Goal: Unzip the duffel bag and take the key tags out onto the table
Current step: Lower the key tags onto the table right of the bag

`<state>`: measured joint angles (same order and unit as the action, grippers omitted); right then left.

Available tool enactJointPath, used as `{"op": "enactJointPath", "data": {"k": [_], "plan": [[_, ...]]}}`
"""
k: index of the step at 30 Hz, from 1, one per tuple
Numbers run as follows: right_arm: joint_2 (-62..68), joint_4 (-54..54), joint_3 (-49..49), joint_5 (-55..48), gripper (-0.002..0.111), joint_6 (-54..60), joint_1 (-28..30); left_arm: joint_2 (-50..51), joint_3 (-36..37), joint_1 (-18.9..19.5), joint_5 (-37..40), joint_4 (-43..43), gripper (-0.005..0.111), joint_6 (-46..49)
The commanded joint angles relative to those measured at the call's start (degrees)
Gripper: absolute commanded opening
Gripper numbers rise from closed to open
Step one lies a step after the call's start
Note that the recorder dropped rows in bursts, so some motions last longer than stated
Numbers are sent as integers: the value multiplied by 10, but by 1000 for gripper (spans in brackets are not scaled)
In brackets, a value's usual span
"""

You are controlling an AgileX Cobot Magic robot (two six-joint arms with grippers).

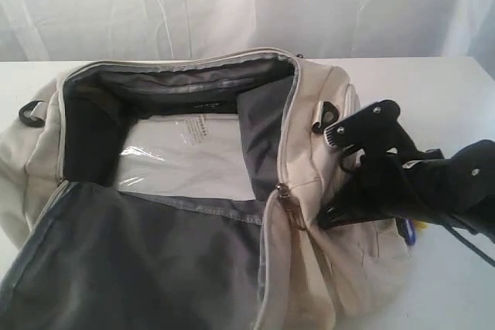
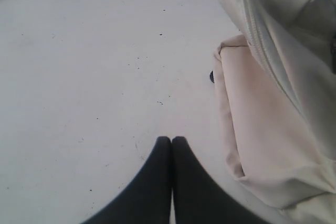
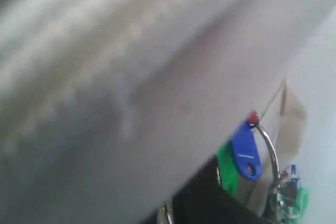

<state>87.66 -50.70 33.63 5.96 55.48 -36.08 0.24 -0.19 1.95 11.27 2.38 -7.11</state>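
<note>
Duffel bag (image 1: 352, 268) lies unzipped on the table (image 2: 79, 77), its main flap thrown forward and the grey lining showing. Inside the open compartment only a clear plastic packet (image 1: 186, 160) with printed white paper can be seen. The opening step looks finished.

Key tags (image 3: 245, 153) now hang outside the bag, at its end, directly beneath the right gripper (image 1: 329, 220). A blue tag, green ones and a metal ring (image 3: 269, 150) show close beside the dark fingers in the right wrist view. A blue and yellow glimpse appears under the arm in the exterior view. The jaws are pressed together on nothing, with the bunch close by but not held.

Across the bag, the left gripper (image 2: 171, 141) hovers with its fingers pressed together on nothing. Bare tabletop lies ahead of it and the bag's cream side is just off to one side.

Judging from this, the removal is still to be done. What remains is grasping the bunch, carrying it clear of the fabric, lowering it to the tabletop and letting go.
</note>
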Motion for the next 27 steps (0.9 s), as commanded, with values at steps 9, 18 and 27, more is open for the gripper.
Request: {"op": "enactJointPath", "data": {"k": [9, 18, 27], "plan": [[56, -1, 56, -31, 0, -7, -91, -2, 2, 2, -2, -5, 0, -4], [59, -1, 82, -5, 0, -7, -101, -2, 2, 2, -2, -5, 0, -4], [-2, -1, 45, 10, 0, 13, -60, -2, 2, 2, -2, -5, 0, -4]]}}
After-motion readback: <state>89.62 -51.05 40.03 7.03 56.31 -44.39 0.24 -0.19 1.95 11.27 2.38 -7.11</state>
